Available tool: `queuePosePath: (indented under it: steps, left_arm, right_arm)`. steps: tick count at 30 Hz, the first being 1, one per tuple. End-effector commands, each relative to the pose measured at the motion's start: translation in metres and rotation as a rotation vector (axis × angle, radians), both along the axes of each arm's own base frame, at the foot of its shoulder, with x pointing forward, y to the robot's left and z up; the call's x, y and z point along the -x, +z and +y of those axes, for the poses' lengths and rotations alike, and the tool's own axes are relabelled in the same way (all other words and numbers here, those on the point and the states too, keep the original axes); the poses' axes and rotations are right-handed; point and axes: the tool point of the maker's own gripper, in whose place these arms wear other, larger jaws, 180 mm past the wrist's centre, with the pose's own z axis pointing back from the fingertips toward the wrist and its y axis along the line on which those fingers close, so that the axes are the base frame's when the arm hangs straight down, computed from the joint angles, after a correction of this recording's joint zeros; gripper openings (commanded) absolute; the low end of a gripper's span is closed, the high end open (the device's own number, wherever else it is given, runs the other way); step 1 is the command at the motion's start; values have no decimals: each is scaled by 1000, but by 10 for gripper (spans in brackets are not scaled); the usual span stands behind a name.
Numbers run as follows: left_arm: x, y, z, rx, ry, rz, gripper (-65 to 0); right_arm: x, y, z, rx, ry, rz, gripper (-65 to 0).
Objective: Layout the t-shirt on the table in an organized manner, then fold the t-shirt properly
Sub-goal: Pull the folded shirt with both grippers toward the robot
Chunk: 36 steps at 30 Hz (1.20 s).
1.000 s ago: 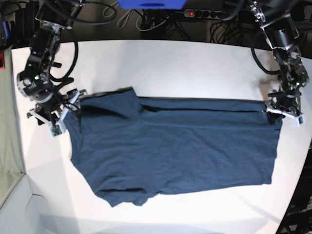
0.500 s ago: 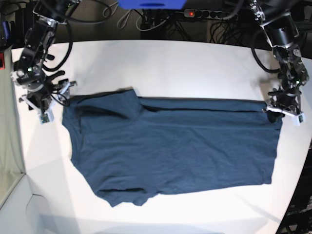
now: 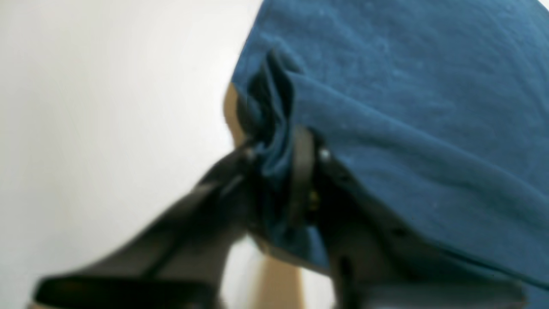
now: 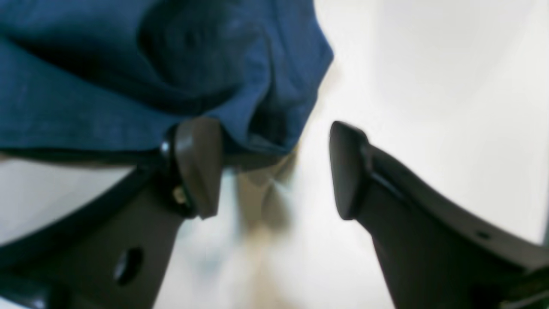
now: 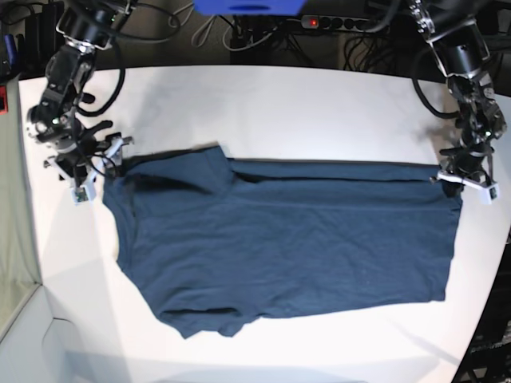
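The navy t-shirt [image 5: 287,239] lies spread across the white table [image 5: 303,112], with one sleeve folded over at its upper left. My left gripper [image 5: 447,177] is at the shirt's upper right corner. In the left wrist view it [image 3: 274,146] is shut on a bunched pinch of the t-shirt [image 3: 407,86]. My right gripper [image 5: 108,159] is at the shirt's upper left corner. In the right wrist view it [image 4: 272,167] is open. A corner of the t-shirt [image 4: 107,86] hangs between its fingers and lies against the left fingertip [image 4: 197,163].
A power strip [image 5: 335,22] with a red light and cables lies behind the table's far edge. A grey-green panel [image 5: 12,239] stands at the left side. The table's curved edge runs close to the left gripper on the right.
The left gripper has closed on the shirt's right corner. The right arm pulled away up and left from the sleeve, then came back to the shirt's corner, still open.
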Motion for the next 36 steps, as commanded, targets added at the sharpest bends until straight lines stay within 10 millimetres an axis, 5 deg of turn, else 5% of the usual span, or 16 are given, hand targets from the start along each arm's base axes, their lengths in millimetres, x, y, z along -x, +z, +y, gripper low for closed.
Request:
queuePosePath:
  steps: [1, 5, 10, 16, 25, 36]
  left_arm:
    - [5, -5, 2, -8, -8, 48, -620]
    - [5, -5, 3, -9, -8, 48, -648]
    - [15, -9, 3, -10, -8, 61, -649]
    - [28, 11, -4, -71, -68, 77, -649]
    - [56, 19, -19, -115, -141, 153, -649]
    - [103, 27, -6, -151, -109, 240, -649]
  right_arm:
    - [-11, 12, -3, -4, -4, -56, -354]
    - [-10, 9, -3, -11, -4, -56, -523]
    - [-7, 9, -4, -3, -7, -50, -648]
    - [18, 15, -17, 52, -27, -31, -650]
    - [71, 29, 2, 105, 3, -24, -650]
    - [127, 20, 3, 136, 13, 77, -650]
